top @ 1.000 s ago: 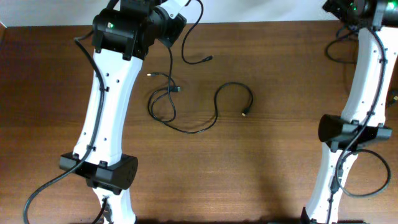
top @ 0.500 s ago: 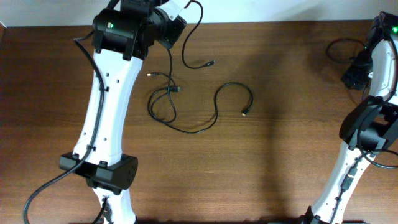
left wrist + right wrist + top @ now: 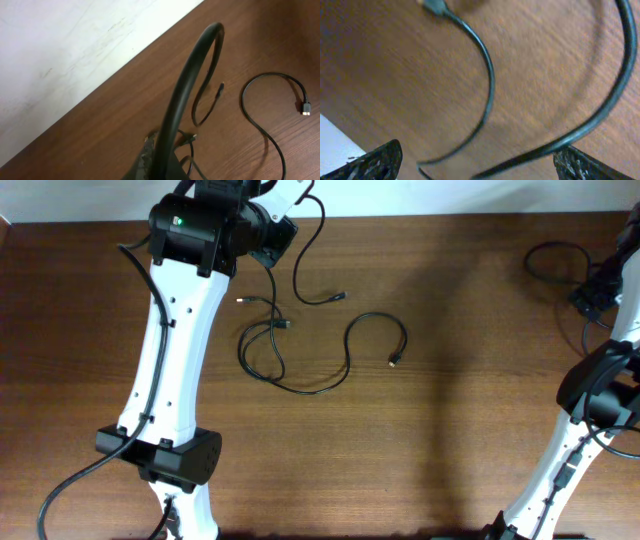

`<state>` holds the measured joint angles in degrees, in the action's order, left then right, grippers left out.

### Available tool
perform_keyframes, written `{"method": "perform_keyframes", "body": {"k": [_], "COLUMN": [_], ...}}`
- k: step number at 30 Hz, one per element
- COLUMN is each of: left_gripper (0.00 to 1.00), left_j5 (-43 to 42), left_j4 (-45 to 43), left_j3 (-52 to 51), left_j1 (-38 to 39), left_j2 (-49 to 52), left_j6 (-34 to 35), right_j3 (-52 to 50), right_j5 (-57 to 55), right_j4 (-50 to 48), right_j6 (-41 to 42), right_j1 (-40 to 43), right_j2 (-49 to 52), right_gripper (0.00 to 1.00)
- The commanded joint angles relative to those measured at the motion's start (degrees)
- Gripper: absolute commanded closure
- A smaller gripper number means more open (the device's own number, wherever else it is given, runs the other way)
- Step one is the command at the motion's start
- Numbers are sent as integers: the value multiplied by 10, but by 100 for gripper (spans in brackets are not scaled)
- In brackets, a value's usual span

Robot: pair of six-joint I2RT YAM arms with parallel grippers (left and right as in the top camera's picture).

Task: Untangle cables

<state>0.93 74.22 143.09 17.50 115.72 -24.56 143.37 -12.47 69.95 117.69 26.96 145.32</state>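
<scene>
The left gripper was clenched on one thin black cable, which arched up from its fingers and dropped to a small plug lying on the brown wooden table. Just beside the white left arm lay the tangled black cords — one strand swept right in a loop to a metallic plug end. The right gripper hovered with its fingers spread wide over another black cord loop — near the table's far right corner.
</scene>
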Motion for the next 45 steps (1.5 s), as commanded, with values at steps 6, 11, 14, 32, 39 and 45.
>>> {"method": "perform_keyframes", "body": {"k": [6,11,14,32,39,45], "left_gripper": [100,100,100,100,100,100], "left_j5": [-3,-16,-21,-27,-44,-46], "left_j4": [0,0,0,-6,-4,1], "left_j3": [5,5,5,5,5,5], "left_j1": [-2,-2,-2,-2,-2,-2], "left_j2": [-6,-6,-6,-6,-6,-6], "left_j6": [5,5,5,5,5,5], "right_j3": [-3,-8,-11,-40,18,276], "right_j5": [-46,-41,-41,103,223,269], "right_j4": [-56,-76,-83,-557,-543,-363], "right_j6": [-100,-153,-155,-827,-847,-847], "right_j1": [23,17,12,-2,-3,-3], "right_j2": [66,91,106,123,122,122], "right_gripper": [6,17,25,6,1,1]}}
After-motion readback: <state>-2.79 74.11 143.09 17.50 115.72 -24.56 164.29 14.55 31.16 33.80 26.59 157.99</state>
